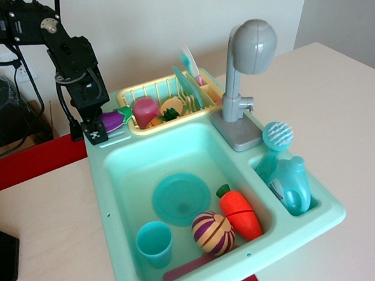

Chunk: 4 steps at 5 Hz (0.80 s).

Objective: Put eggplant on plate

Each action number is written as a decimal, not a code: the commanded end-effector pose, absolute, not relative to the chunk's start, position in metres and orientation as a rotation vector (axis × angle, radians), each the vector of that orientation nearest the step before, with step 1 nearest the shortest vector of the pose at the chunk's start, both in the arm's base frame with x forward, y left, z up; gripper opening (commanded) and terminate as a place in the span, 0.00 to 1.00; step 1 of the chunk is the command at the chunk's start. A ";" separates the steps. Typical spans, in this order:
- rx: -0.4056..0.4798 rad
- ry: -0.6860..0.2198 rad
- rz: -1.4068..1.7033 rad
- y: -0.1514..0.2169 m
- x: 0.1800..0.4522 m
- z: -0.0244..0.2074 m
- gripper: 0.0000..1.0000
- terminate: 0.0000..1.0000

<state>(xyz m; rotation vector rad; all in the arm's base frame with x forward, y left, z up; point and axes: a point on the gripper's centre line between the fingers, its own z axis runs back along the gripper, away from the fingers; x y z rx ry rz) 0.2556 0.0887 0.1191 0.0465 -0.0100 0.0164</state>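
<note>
The claw (96,129) sits low on the sink's (107,183) back-left corner, clamped on the eggplant (112,120), beside the yellow rack (147,91). The plate (181,199) lies flat in the basin. The blue bottle's (291,185) label is unreadable.

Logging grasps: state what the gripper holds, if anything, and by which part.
The gripper is down over the purple blunt end of the eggplant, opposite its green cap; whether the fingers actually clamp it cannot be told.
</note>
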 end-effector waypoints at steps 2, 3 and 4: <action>0.119 -0.179 0.063 0.090 0.252 0.131 0.00 0.00; 0.105 -0.204 0.046 0.083 0.257 0.137 0.00 0.00; 0.070 -0.229 0.004 0.068 0.272 0.144 0.00 0.00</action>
